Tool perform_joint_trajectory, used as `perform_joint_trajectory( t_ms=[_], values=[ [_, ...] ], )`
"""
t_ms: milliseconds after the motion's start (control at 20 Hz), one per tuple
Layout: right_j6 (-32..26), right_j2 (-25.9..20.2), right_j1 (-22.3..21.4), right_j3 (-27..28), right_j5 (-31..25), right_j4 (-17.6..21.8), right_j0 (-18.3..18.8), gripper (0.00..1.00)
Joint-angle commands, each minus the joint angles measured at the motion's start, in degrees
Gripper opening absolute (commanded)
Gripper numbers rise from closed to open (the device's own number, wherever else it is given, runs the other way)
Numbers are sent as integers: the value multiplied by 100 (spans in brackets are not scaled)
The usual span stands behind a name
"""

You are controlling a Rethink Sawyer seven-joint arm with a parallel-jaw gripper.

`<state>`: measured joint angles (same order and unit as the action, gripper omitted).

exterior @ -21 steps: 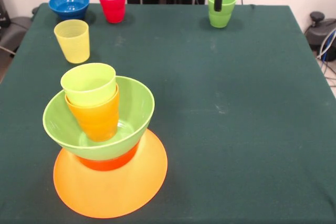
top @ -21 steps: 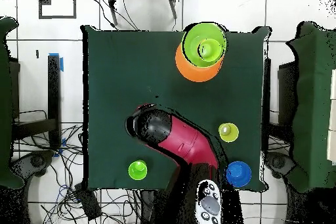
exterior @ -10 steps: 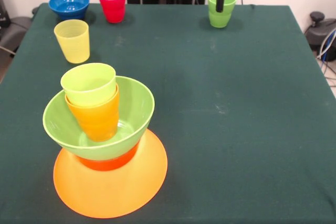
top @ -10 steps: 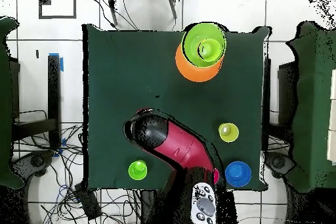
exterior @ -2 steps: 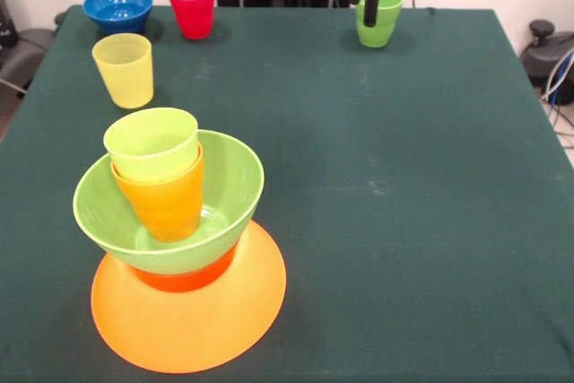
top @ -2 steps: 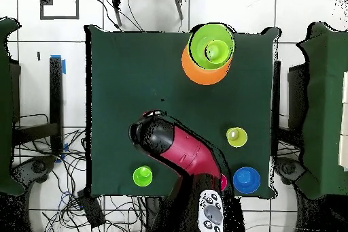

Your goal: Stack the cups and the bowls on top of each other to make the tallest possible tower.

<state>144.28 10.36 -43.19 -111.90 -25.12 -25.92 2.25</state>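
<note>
The tower stands at the near left: a wide orange bowl [exterior @ -2 steps: 193, 316] upside down, a small orange-red bowl [exterior @ -2 steps: 184, 278] on it, then a lime green bowl [exterior @ -2 steps: 229, 186] holding an orange cup [exterior @ -2 steps: 163, 204] with a lime green cup [exterior @ -2 steps: 151, 143] nested in it. From overhead the tower [top @ -2 steps: 209, 52] is at the top right. A darker green cup [exterior @ -2 steps: 383, 26] stands at the far right, and my gripper [exterior @ -2 steps: 369, 4] hangs in the air well in front of it. A yellow cup [exterior @ -2 steps: 124, 69], a red cup [exterior @ -2 steps: 192, 6] and a blue bowl [exterior @ -2 steps: 117, 8] stand at the far left.
A dark green cloth covers the table [exterior @ -2 steps: 377, 195]. In the overhead view my red arm [top @ -2 steps: 180, 153] reaches over the table's lower part between the green cup [top @ -2 steps: 143, 175], the yellow cup [top @ -2 steps: 236, 136] and the blue bowl [top @ -2 steps: 247, 179]. Cables lie on the floor around the table.
My gripper has hardly moved, in the air in front of the green cup. The cups, bowls and tower have stayed in place.
</note>
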Motion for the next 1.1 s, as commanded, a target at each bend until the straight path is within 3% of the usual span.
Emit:
perform_joint_trajectory(
  t_ms=[50,650,1100],
  values=[
    [1248,-194,303,-310,193,-258,-228,100],
    [1164,-162,95,-631,209,-367,-345,100],
    [967,-404,-66,-1222,699,-476,-229,100]
  ],
)
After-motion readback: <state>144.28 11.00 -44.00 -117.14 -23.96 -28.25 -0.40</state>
